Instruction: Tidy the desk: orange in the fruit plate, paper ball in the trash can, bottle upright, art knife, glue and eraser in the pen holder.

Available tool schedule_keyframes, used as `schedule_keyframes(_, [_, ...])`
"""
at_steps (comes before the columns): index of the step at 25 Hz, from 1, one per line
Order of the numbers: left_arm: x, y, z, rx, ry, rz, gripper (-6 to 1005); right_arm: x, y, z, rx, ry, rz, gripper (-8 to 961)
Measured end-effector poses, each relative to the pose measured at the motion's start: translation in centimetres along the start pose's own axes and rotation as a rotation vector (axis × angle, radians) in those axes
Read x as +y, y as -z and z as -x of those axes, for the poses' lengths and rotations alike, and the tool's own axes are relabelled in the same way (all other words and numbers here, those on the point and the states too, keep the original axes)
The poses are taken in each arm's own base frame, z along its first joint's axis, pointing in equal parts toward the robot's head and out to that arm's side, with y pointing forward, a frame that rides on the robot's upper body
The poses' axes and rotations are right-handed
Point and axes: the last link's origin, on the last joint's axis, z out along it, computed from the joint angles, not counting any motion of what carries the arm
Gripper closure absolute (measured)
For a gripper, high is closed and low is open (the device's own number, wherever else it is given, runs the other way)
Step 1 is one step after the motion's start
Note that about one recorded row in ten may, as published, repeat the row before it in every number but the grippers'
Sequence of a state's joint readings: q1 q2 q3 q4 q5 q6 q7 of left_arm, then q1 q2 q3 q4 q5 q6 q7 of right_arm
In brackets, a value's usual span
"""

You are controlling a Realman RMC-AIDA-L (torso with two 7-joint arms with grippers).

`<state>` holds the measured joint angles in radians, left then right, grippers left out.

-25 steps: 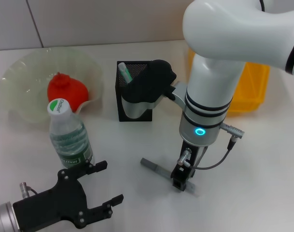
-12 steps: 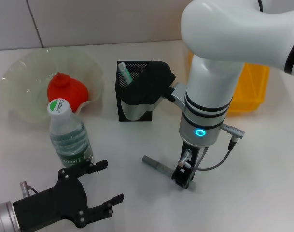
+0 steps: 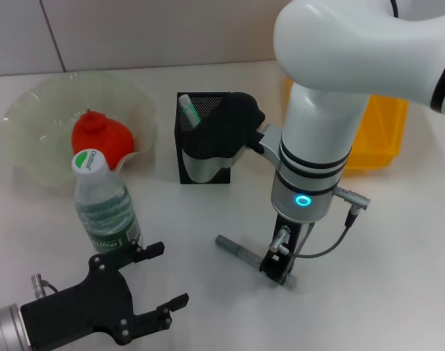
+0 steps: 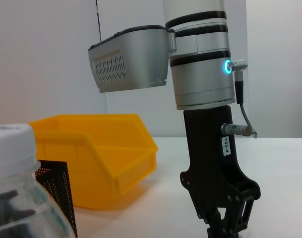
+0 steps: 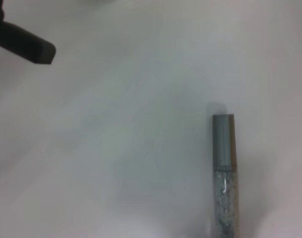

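You're on the art-knife step: your right gripper (image 3: pixel 278 268) stands clamped on the grey art knife (image 3: pixel 240 250) lying on the desk near the pen holder (image 3: pixel 200 139), so next lift and tip it in, while the open-fingered left gripper (image 3: pixel 153 281) idles beside the upright bottle (image 3: pixel 103 203).

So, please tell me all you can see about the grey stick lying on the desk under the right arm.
The stick is slim and grey: one end is a solid matte grey cap, and the rest looks clear with a silvery, speckled inside, probably plastic. It lies flat on the white desk, slanting away from the pen holder. The right end effector stands straight down over its uncapped end, at the stick; I cannot tell whether it is gripping it. Nothing else touches it.
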<state>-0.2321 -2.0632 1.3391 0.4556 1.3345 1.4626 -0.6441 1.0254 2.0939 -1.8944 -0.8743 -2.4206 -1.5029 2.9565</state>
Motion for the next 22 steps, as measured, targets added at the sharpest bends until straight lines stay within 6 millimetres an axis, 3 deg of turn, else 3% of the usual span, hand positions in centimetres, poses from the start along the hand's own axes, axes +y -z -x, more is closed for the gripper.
schedule_keyframes(10, [0.1,0.0,0.1,-0.003,0.0,0.004,215,0.1,0.3,-0.3,-0.012,0.015,0.009,811])
schedule_keyframes(22, [0.5,0.1,-0.3,0.023,0.009,0.024,215,-1.7,5.8,-4.0,-0.167,0.072,-0.111,816])
